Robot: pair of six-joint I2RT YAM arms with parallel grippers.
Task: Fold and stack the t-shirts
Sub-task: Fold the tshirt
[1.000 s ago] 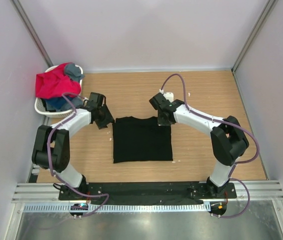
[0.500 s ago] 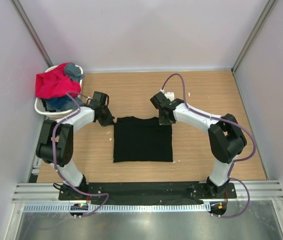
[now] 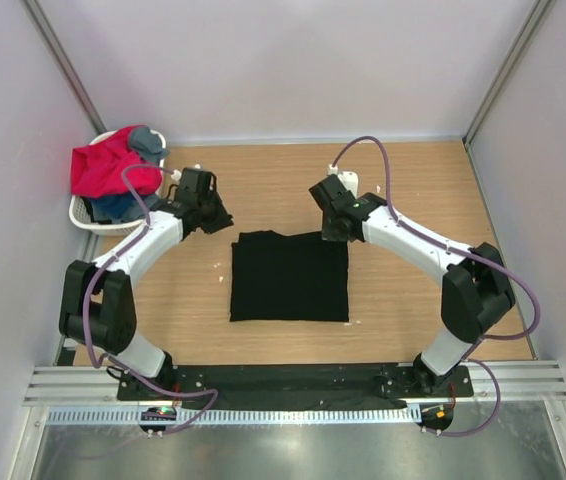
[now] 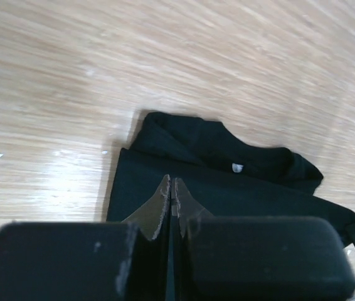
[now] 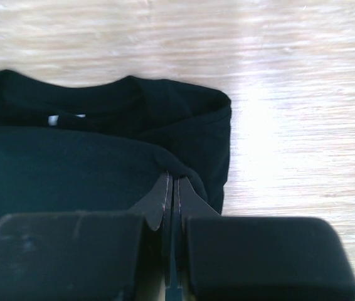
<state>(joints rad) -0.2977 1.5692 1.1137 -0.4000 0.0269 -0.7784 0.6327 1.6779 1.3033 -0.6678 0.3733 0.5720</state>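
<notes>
**Black tee flat at centre desk, both jaws closed**

From the overhead camera I see the black t-shirt (image 3: 289, 278) lying folded into a neat rectangle in the middle of the desk (image 3: 413, 180), neckline toward 12 o'clock. My left wrist camera shows its small white neck label (image 4: 237, 167).

The left jaws are fully closed, fingertips (image 4: 162, 207) pressed together with nothing between them. They hang over bare wood off the shirt's 10 o'clock corner, clear of the cloth.

The right jaws are also closed tip to tip, at the shirt's 1 o'clock corner. Their fingertips (image 5: 162, 200) meet right at a raised fold of black cloth; I cannot tell whether they have any of it pinched.

At 10 o'clock on the desk stands the white laundry basket (image 3: 78, 212), with the red-pink tee (image 3: 103, 168) heaped on top, a grey one (image 3: 148, 140) behind it and a blue one (image 3: 113, 205) beneath.
</notes>
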